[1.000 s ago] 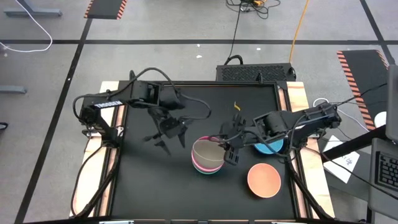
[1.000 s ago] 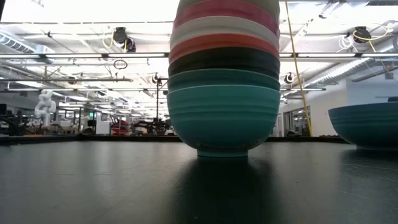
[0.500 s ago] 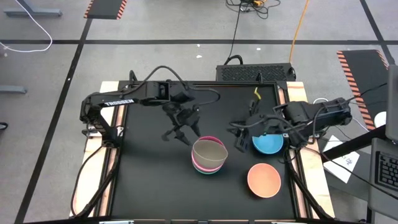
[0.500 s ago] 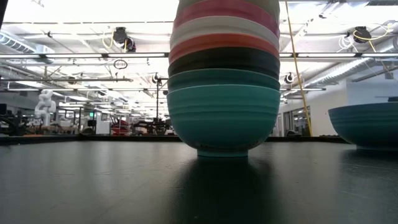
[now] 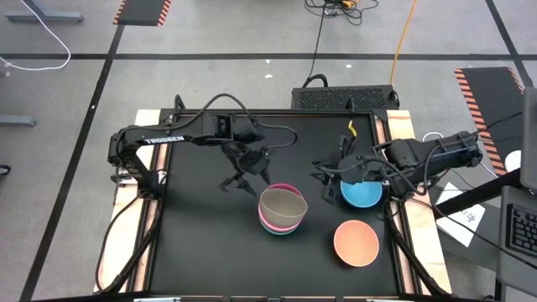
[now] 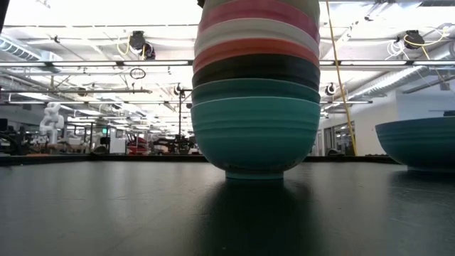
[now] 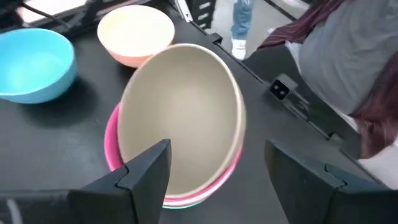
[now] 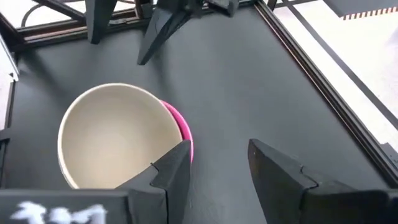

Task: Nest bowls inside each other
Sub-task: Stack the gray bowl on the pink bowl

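One stack of nested bowls (image 5: 281, 210) stands near the middle of the black desk (image 5: 193, 252). In the low view seven bands show, from turquoise at the base up through dark green, black, red, white and magenta; the grey-brown bowl (image 7: 180, 118) sits tilted on top. Two bowls stand alone: a blue one (image 5: 362, 193) and a peach-orange one (image 5: 356, 242), both to the right of the stack. The left end effector (image 5: 243, 182) hovers just beside the stack, fingers wide, empty. The right end effector (image 5: 325, 173) hangs beside the blue bowl, fingers apart, empty. The left arm reads "TROSSEN". A person stands beyond the desk edge.
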`<control>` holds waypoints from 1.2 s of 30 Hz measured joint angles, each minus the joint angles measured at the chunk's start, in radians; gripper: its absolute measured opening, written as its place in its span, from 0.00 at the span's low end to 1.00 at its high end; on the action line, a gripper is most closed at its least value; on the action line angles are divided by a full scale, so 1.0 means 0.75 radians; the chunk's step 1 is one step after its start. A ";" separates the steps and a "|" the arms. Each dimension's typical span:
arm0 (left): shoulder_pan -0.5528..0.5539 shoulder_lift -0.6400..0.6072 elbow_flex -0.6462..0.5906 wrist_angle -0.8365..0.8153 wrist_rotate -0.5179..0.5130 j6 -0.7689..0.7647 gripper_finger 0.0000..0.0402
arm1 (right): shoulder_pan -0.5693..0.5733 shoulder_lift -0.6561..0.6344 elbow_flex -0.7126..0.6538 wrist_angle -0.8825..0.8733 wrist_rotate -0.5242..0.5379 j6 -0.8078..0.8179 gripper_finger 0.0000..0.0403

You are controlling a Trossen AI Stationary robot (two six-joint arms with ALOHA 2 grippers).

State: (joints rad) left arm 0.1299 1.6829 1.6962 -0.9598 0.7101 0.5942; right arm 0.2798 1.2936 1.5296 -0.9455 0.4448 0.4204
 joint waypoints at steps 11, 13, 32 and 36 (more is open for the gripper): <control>-0.069 0.059 0.000 0.040 -0.085 -0.018 0.64 | 0.000 -0.009 -0.006 0.020 -0.055 -0.090 0.38; -0.087 0.081 0.000 0.042 -0.087 -0.028 0.64 | 0.000 -0.010 -0.006 0.020 -0.066 -0.094 0.38; -0.323 0.176 0.000 0.182 -0.096 -0.066 0.06 | 0.001 -0.010 -0.017 0.037 -0.072 -0.098 0.38; -0.362 0.176 -0.004 0.216 -0.150 -0.078 0.04 | 0.001 -0.008 -0.058 0.071 -0.074 -0.105 0.38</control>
State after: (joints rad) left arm -0.1413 1.8149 1.6936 -0.7979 0.5978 0.5358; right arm 0.2806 1.2873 1.4864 -0.8925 0.3889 0.3420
